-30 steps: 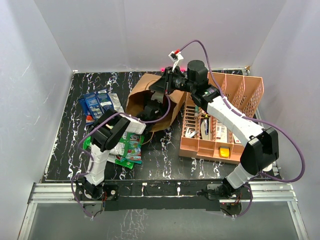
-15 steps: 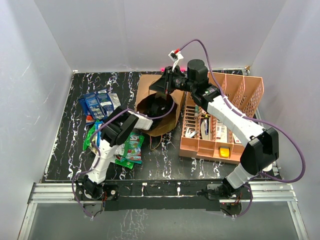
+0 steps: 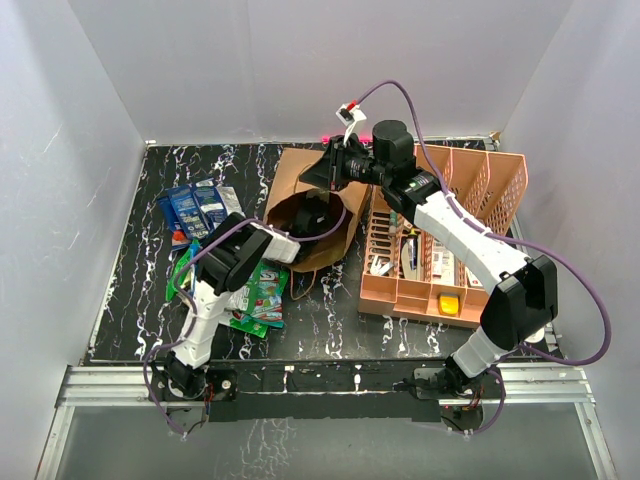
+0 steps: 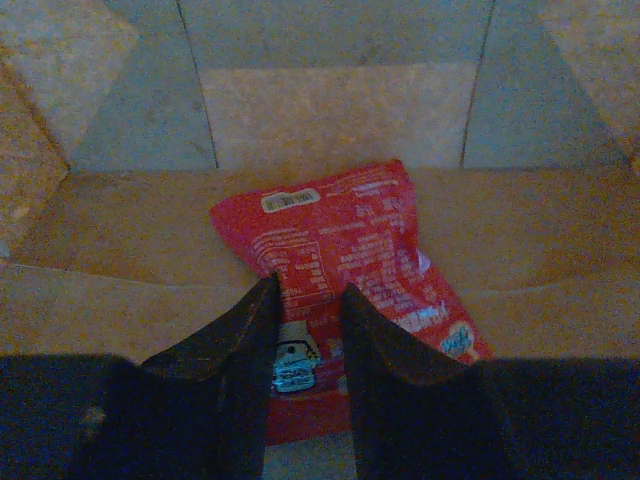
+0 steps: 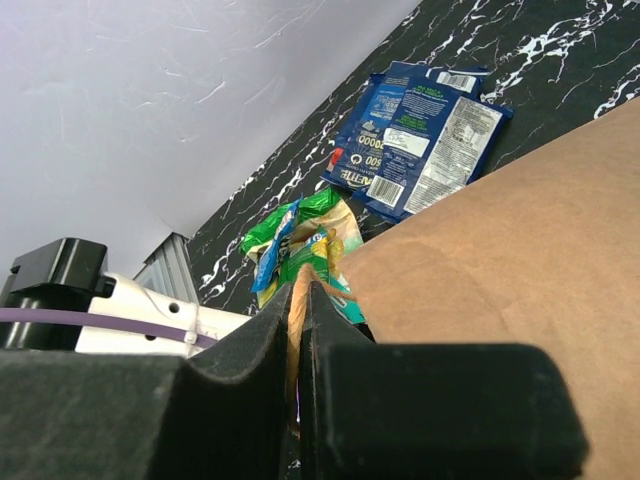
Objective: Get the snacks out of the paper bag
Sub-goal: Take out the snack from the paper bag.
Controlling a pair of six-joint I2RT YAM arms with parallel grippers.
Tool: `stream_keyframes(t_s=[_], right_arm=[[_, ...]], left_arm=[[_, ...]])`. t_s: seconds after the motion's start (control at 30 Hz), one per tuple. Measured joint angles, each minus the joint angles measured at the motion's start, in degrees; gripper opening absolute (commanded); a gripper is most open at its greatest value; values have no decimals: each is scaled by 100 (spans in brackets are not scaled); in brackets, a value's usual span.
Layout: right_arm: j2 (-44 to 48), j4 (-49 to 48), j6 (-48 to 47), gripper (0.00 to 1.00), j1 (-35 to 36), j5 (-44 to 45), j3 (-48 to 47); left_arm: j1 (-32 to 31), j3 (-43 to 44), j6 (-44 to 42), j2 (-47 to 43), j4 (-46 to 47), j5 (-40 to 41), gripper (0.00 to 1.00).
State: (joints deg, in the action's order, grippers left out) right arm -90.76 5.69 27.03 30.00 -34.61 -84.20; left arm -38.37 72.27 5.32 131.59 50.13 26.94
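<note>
Presently: tall brown kraft paper bag (image 3: 290,172), on its side on the black marbled table (image 3: 140,280), mouth toward the left arm.

Removed: blue foil packets (image 3: 193,208), far left; green plastic packets (image 3: 258,297), beside the left arm.

Outstanding: one red foil packet (image 4: 340,240), flat on the bag's inner wall.

Left gripper (image 4: 305,300): inside the bag, jaws narrowly parted over the packet's near end, no grip evident.

Right gripper (image 5: 300,300): clamped on the bag's upper handle, holding the mouth up.

Obscured: interior dim, corners unseen, so further packets cannot be excluded. Overhead, the left wrist covers the mouth.
</note>
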Motion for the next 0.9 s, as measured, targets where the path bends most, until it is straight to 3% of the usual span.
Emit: stream_keyframes(t_s=[0.23,0.5,0.57,0.63,0.77,0.9], right_arm=[[0,20,-35,7,4,188,0],[0,20,-39,7,4,258,0],[0,20,-39,7,4,269,0],[0,20,-39,7,4,275,0],[0,20,-39,7,4,275,0],[0,20,-39,7,4,275,0]], left_arm=[[0,-647,-52,-496,57,-398,0],[0,-1213,46,-931,103,-881,0],[-2,-1401,166,-1045,212,-1056,12],[-4,-1475,280,-1102,262,-1126,18],[-7,-1412,476,-1104,223,-1115,48],[-9,-1287,586,-1097,186,-946,57]])
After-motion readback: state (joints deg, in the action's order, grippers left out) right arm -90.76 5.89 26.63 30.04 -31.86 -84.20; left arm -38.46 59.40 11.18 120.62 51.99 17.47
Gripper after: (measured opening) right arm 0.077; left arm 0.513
